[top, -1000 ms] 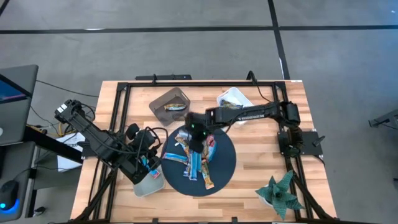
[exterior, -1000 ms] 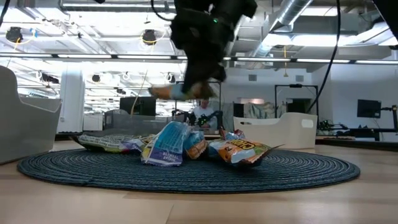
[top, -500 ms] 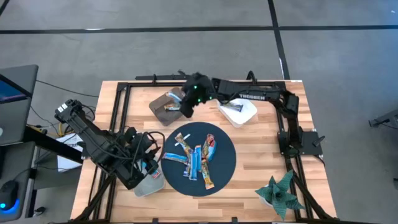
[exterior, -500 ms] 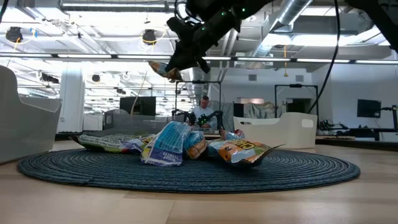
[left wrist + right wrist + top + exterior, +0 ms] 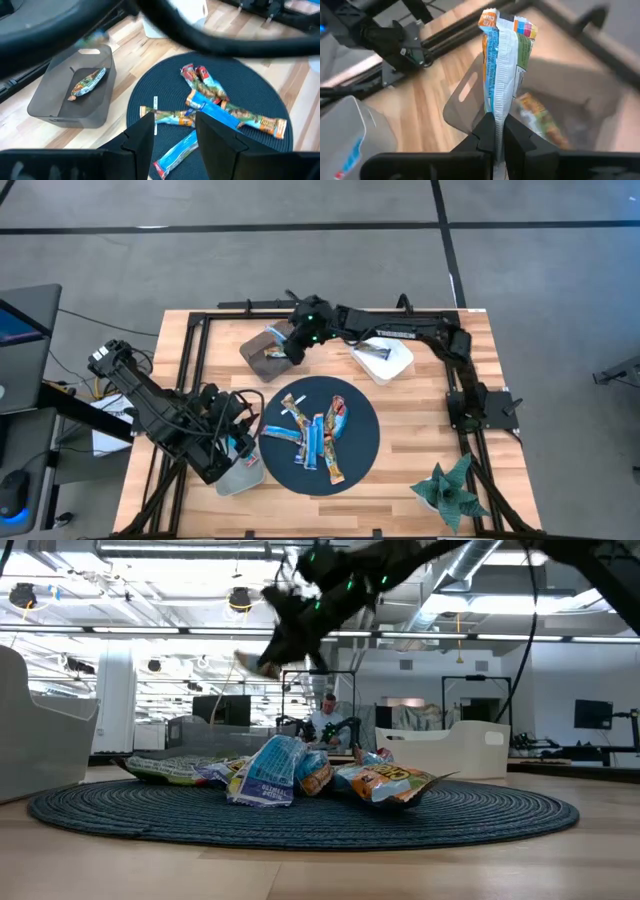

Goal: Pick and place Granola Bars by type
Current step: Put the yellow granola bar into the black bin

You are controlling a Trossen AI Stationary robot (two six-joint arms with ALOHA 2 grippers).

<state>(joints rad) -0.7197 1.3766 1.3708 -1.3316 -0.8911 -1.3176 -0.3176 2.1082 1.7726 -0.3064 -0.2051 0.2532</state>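
Note:
Several granola bars in blue, orange and red wrappers lie heaped on a round dark mat (image 5: 318,435) (image 5: 300,775) (image 5: 215,102). My right gripper (image 5: 495,131) (image 5: 297,345) (image 5: 283,640) is shut on one orange, white and green bar (image 5: 501,60), above the grey bin (image 5: 268,345) at the far left. One bar (image 5: 540,117) (image 5: 89,82) lies flat on that bin's floor. My left gripper (image 5: 175,140) is open and touches nothing. It hovers over a pale bin (image 5: 240,475) by the mat's near-left side. My right gripper pinches the bar between its two fingers at one end of the wrapper (image 5: 495,107). The bar runs on in line with the fingers and sticks out past their tips. It is lifted clear, over the grey bin's rim (image 5: 470,87).
A white bin (image 5: 382,355) stands at the far right of the mat. A green plant (image 5: 450,492) sits at the near right corner. A black frame (image 5: 250,310) runs round the table's edges. A thin white stick (image 5: 155,115) lies on the mat.
My right gripper, shut on the bar, has risen from above the mat and swung toward the table's far left. It now hangs over the grey bin. The bar has been carried with it, clear of the heap.

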